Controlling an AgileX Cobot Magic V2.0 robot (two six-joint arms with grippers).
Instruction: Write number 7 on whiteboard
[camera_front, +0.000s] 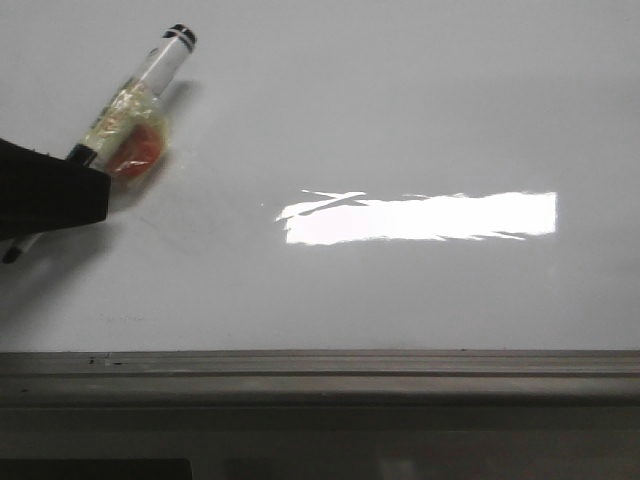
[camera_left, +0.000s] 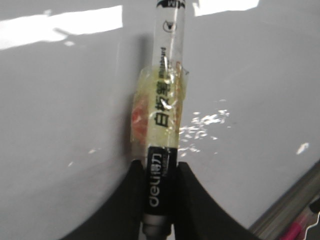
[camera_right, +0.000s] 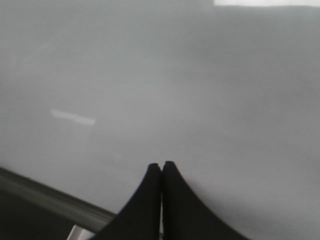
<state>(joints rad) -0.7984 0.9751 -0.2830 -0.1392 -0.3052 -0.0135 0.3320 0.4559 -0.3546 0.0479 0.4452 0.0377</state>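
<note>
The whiteboard (camera_front: 400, 120) lies flat, glossy pale grey, with a bright rectangular glare and a grey ledge (camera_front: 320, 365) along its near edge. The left gripper (camera_left: 159, 200) pinches a marker (camera_left: 165, 110) near the board's left side; its black band reads "deli" (yellowed tape wraps the barrel). The right gripper (camera_right: 161, 172) has its jaws pressed together over bare board.

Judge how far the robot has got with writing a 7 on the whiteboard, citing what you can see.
Done: the left gripper has its jaws shut on the marker pen. In hand: the pen is held over the left side of the whiteboard. Left: the whole 7; no stroke shows on the board. The right gripper is closed and empty.
</note>
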